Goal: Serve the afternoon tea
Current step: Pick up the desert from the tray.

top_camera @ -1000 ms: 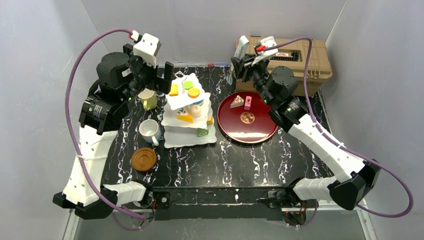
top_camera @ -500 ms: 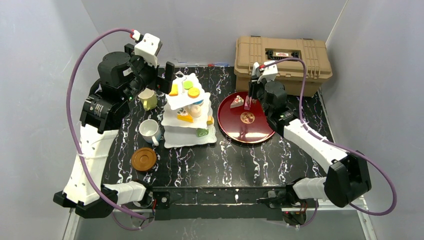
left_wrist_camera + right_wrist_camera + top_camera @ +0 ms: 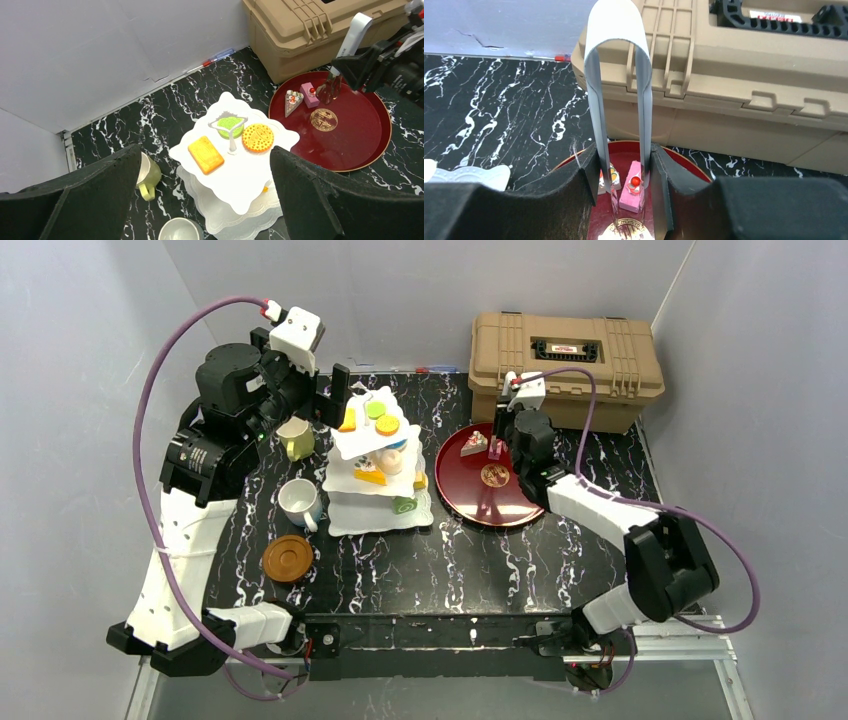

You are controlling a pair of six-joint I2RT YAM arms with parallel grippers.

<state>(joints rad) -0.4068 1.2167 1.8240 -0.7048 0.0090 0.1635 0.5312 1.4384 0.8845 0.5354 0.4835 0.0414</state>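
step in hand: picking up a pastry with tongs for transfer to the stand.

the pink pastry lies on the red tray, directly below and just ahead of the right fingers. a slice pastry lies just beside it, on the side toward the stand. the right fingers are clenched on the tongs, one pad on each blade, with the bend of the tongs up and the tips down at the tray. the tips stand just beside the pink pastry. whether they straddle it cannot be told.

the stand is on the bench, below and between the left fingers, which are released to full width and hold nothing. its top tier carries a yellow, a green and an orange pastry. two mugs and a coaster are near the left fingers, on the far side of the stand from the tray.

next move, as judged:
1. set the tips either side of the pink pastry.
2. squeeze the blades lightly; too much force may eject the pastry.
3. lift clear of the tray rim.
4. carry to a free spot on a tier.
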